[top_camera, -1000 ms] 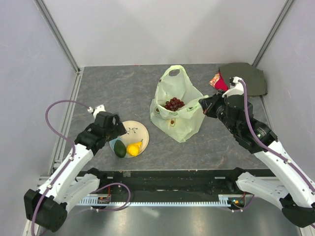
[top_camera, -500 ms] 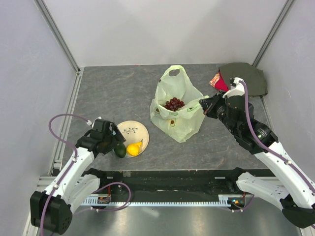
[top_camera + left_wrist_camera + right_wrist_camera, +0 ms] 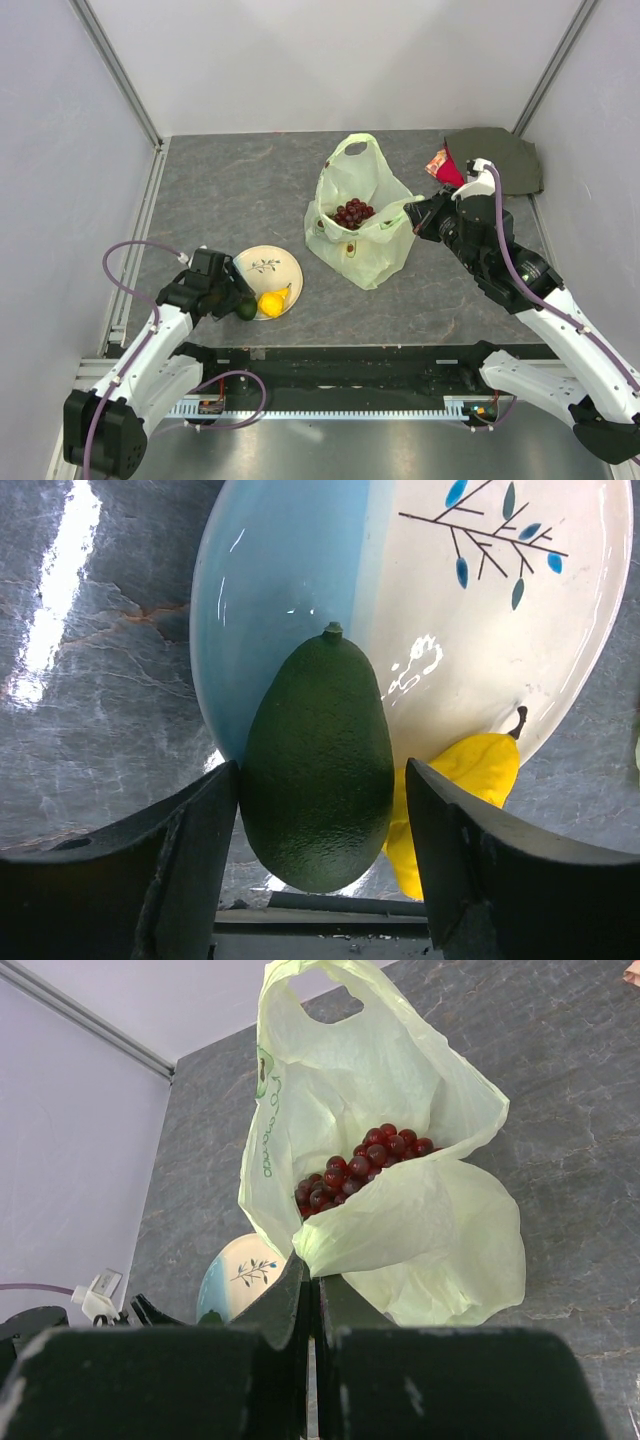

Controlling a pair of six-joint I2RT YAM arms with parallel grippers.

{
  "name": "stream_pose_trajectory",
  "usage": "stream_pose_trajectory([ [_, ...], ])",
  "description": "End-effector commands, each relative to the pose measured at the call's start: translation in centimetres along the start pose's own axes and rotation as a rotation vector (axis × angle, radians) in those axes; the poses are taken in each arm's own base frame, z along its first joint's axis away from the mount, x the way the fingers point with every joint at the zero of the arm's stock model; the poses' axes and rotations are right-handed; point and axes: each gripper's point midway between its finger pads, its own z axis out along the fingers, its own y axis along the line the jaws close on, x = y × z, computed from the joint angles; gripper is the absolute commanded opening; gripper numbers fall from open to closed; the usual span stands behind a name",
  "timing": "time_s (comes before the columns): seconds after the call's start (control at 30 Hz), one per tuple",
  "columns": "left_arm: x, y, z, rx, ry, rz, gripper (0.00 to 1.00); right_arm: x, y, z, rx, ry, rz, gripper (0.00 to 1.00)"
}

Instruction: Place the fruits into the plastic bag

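Note:
A green avocado (image 3: 318,760) lies at the near edge of a pale plate (image 3: 480,630) with a yellow pear (image 3: 470,780) beside it; both also show in the top view, the avocado (image 3: 244,308) and the pear (image 3: 271,301). My left gripper (image 3: 320,780) is open with one finger on each side of the avocado. The pale green plastic bag (image 3: 365,240) stands open with the dark red grapes (image 3: 353,211) inside. My right gripper (image 3: 312,1280) is shut on the bag's rim (image 3: 400,1210) and holds it up. The other fruits are out of view.
A dark green cloth (image 3: 505,160) with a red piece (image 3: 443,165) lies at the back right corner. Pale walls with metal rails enclose the grey table on the left, back and right. The plate (image 3: 275,265) sits left of the bag.
My left gripper has moved nearer and down over the plate's near-left edge, and now straddles the avocado. The right arm and the bag have stayed still.

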Motion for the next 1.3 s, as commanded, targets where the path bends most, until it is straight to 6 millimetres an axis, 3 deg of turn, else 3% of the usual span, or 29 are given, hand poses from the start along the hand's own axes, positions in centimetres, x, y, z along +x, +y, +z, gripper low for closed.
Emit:
stream_pose_trajectory([
  [0.0, -0.5, -0.6, 0.2, 0.026, -0.02, -0.034, 0.7, -0.9, 0.6, -0.2, -0.023, -0.038, 0.025, 0.0],
  [0.2, -0.8, -0.7, 0.0, 0.03, -0.04, -0.038, 0.56, -1.0, 0.5, -0.1, -0.019, -0.041, 0.022, 0.0],
  [0.47, -1.6, -0.2, -0.3, 0.002, -0.08, -0.033, 0.51, -1.0, 0.6, 0.0, -0.017, -0.039, 0.019, 0.0],
  [0.53, -2.7, -0.8, -1.0, 0.023, -0.125, -0.011, 0.53, -1.0, 0.5, 0.0, -0.015, -0.039, 0.02, 0.0],
  [0.63, -6.3, -1.8, -3.0, 0.037, -0.278, 0.022, 0.57, -1.0, 0.5, 0.1, -0.013, -0.039, 0.018, 0.0],
  [0.7, -8.7, -3.7, -4.7, 0.093, -0.364, 0.068, 0.57, -1.0, 0.5, 0.1, -0.014, -0.038, 0.017, 0.0],
  [0.83, -13.8, -9.8, -8.1, 0.262, -0.519, 0.124, 0.53, -1.0, 0.6, 0.3, -0.013, -0.037, 0.015, 0.0],
  [0.9, -15.0, -12.4, -8.8, 0.32, -0.542, 0.168, 0.52, -1.0, 0.7, 0.3, -0.017, -0.035, 0.014, 0.0],
  [0.93, -16.0, -14.4, -10.4, 0.377, -0.568, 0.183, 0.51, -1.1, 0.7, 0.3, -0.017, -0.037, 0.014, 0.0],
  [1.0, -16.4, -18.2, -10.5, 0.44, -0.572, 0.249, 0.51, -1.1, 0.8, 0.2, -0.019, -0.037, 0.013, 0.0],
  [1.03, -17.3, -20.6, -12.4, 0.494, -0.616, 0.27, 0.5, -1.2, 0.8, 0.2, -0.019, -0.039, 0.014, 0.0],
  [1.07, -16.3, -23.5, -11.8, 0.539, -0.597, 0.326, 0.5, -1.1, 0.8, 0.2, -0.018, -0.038, 0.013, 0.0],
  [1.13, -16.3, -27.8, -13.8, 0.623, -0.63, 0.404, 0.5, -1.4, 0.8, 0.2, -0.014, -0.043, 0.014, 0.0],
  [1.17, -14.8, -29.8, -14.1, 0.67, -0.61, 0.45, 0.5, -1.3, 0.8, 0.2, -0.015, -0.041, 0.013, 0.0],
  [1.2, -14.1, -31.7, -12.6, 0.68, -0.586, 0.497, 0.5, -1.4, 0.8, 0.1, -0.013, -0.044, 0.014, 0.0],
  [1.23, -13.1, -34.0, -14.0, 0.746, -0.574, 0.531, 0.5, -1.3, 0.7, 0.2, -0.012, -0.04, 0.013, 0.0],
  [1.27, -12.5, -35.2, -13.8, 0.764, -0.565, 0.564, 0.5, -1.4, 0.8, 0.1, -0.014, -0.042, 0.015, 0.0],
])
